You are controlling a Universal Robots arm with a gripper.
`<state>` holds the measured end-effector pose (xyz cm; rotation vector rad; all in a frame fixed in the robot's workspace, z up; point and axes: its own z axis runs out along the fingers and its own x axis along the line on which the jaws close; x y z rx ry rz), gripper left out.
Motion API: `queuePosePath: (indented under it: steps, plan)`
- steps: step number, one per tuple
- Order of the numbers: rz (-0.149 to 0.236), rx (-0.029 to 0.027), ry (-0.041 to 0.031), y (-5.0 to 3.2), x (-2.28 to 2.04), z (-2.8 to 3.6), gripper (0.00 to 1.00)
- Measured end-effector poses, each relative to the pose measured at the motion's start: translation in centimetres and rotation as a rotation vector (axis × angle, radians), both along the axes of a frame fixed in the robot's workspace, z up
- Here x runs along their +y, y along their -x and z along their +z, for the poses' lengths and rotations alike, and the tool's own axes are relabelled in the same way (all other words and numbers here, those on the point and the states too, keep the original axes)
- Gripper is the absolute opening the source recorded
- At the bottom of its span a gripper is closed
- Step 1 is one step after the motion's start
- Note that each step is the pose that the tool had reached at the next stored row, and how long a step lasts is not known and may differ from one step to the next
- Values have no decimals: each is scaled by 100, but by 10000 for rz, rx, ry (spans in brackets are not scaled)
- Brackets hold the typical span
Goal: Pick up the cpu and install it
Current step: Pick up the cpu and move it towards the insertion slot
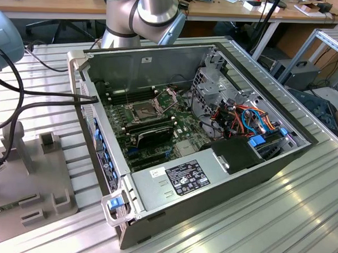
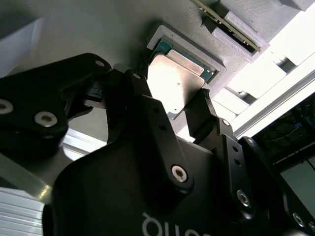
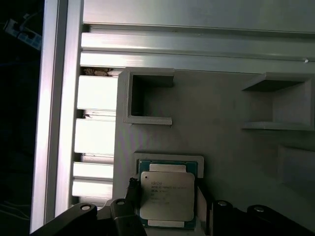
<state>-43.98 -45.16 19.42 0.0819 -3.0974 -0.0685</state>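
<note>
Hand [image 2: 173, 94] at cpu [image 3: 166, 195] | square, pale silvery face, green edge | grey tray [image 3: 221, 147]

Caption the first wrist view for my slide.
Gripper at the cpu, which sits in a recess of the grey holder.

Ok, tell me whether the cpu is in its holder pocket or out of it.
In. In both wrist views the cpu lies flat inside the raised square frame of the grey holder.

Open PC case [image 1: 160, 59] sits on the slatted metal table [image 1: 277, 219]. PSU [image 1: 184, 177] is at its near edge, orange and blue cables [image 1: 252, 121] are beside that, and a grey tray [image 1: 45, 172] is at the exterior view's left.
</note>
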Motion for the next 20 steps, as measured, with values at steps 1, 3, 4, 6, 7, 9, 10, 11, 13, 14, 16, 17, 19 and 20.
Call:
queuePosePath:
  steps: [1,3,4,6,7,9,10,11,13,14,16,17,19,20]
  plan:
    - [0,0,0,0,0,9,55]
    - [0,-1,-1,0,0,13,55]
    - [0,1,0,0,0,15,55]
    - [0,0,0,0,0,16,55]
    - [0,1,1,0,0,19,55]
    - [0,0,-1,0,0,23,55]
    - [-1,1,0,0,0,24,55]
    - [-1,1,0,0,0,24,55]
    - [-2,1,0,0,0,24,55]
    - [-2,1,0,0,0,24,55]
    - [-2,4,3,0,0,34,55]
    - [-3,3,1,0,0,40,55]
    - [-3,2,1,0,0,56,55]
    - [-3,2,1,0,0,65,55]
